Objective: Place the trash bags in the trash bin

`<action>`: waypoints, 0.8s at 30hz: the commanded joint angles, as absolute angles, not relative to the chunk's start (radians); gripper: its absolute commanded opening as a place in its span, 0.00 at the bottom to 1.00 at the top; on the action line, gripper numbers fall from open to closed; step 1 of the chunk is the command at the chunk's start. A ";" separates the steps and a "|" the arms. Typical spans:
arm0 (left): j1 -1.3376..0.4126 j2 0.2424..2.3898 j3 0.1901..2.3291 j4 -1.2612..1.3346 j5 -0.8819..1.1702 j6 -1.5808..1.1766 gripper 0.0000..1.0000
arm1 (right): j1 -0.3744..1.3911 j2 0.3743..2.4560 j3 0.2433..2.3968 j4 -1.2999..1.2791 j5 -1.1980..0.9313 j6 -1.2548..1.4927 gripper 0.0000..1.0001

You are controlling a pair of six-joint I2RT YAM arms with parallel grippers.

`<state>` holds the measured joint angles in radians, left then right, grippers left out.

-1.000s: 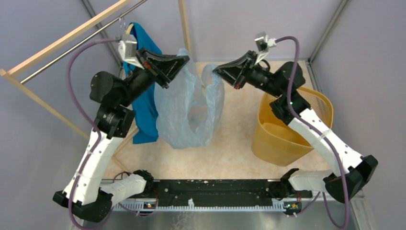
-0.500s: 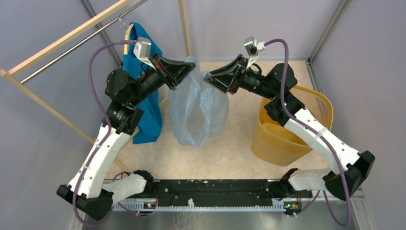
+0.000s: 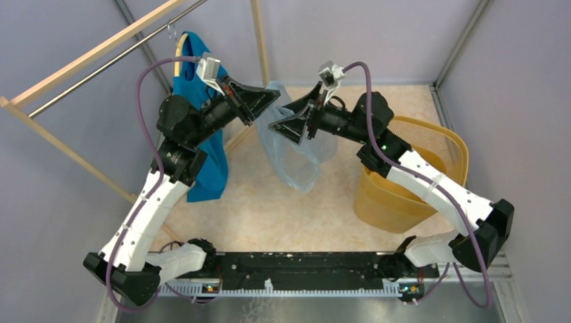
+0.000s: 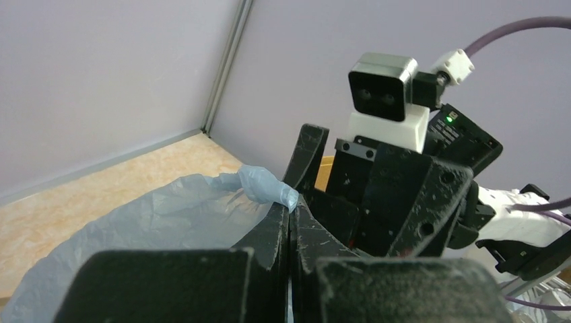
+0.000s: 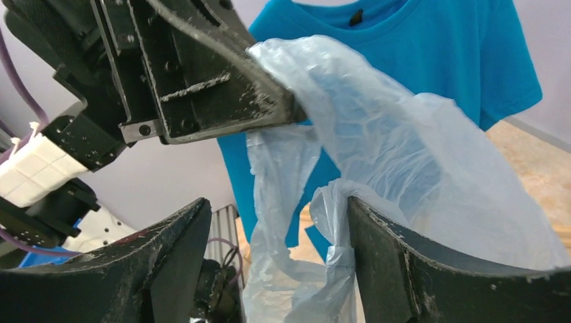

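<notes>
Left gripper (image 4: pixel 289 214) clenched on the top edge of the pale blue bag (image 3: pixel 296 161). Right gripper (image 5: pixel 273 215) spread wide, a bag loop draped against one finger (image 5: pixel 404 269). Bag hangs in the air between both, left of the orange bin (image 3: pixel 387 198) and outside it. Blue shirt (image 3: pixel 205 168) hangs far left.

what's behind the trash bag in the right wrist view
A teal-blue t-shirt hangs behind the trash bag. The bag and the left gripper cover its lower middle, so that part can't be seen.
</notes>
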<state>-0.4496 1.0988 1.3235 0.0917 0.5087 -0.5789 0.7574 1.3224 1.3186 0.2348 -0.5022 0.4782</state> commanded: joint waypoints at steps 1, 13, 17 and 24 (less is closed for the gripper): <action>-0.451 1.114 1.326 0.160 0.526 -0.605 0.00 | 0.835 1.320 1.388 0.150 -0.334 0.332 0.73; -0.451 1.047 1.298 0.198 0.532 -0.562 0.63 | 0.932 1.205 1.314 0.151 0.159 0.099 0.00; -0.451 1.011 1.342 0.114 0.496 -0.472 0.95 | 0.931 1.122 1.341 0.169 0.282 -0.021 0.00; -0.451 0.926 1.284 0.116 0.424 -0.403 0.98 | 0.931 0.968 1.458 0.108 0.470 -0.249 0.00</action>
